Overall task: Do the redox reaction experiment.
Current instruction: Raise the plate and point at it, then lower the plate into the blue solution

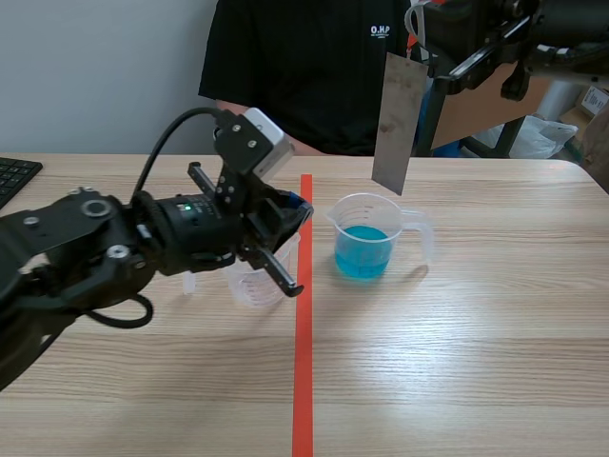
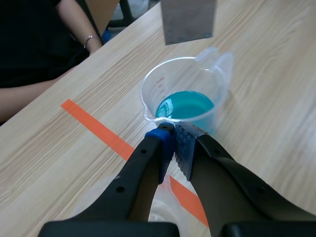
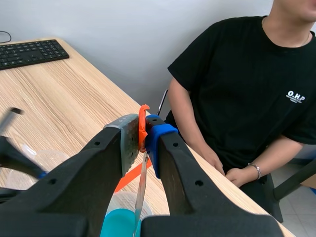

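A clear beaker of blue liquid (image 1: 364,246) (image 2: 185,105) stands just right of the tape line. Above it hangs a grey metal sheet (image 1: 395,122) (image 2: 187,19) (image 3: 140,190), its lower edge a little over the beaker's rim. My right gripper (image 1: 421,59) (image 3: 143,129) is shut on the sheet's top edge. An empty clear beaker (image 1: 249,281) (image 2: 160,205) stands left of the tape. My left gripper (image 1: 295,217) (image 2: 176,136) is shut on nothing above it, with the fingertips pointing at the blue beaker.
A person in a black shirt (image 1: 314,67) sits across the table, a hand (image 3: 242,175) resting near the far edge. A keyboard (image 1: 14,176) (image 3: 29,52) lies at the far left. An orange tape line (image 1: 304,362) runs down the table's middle.
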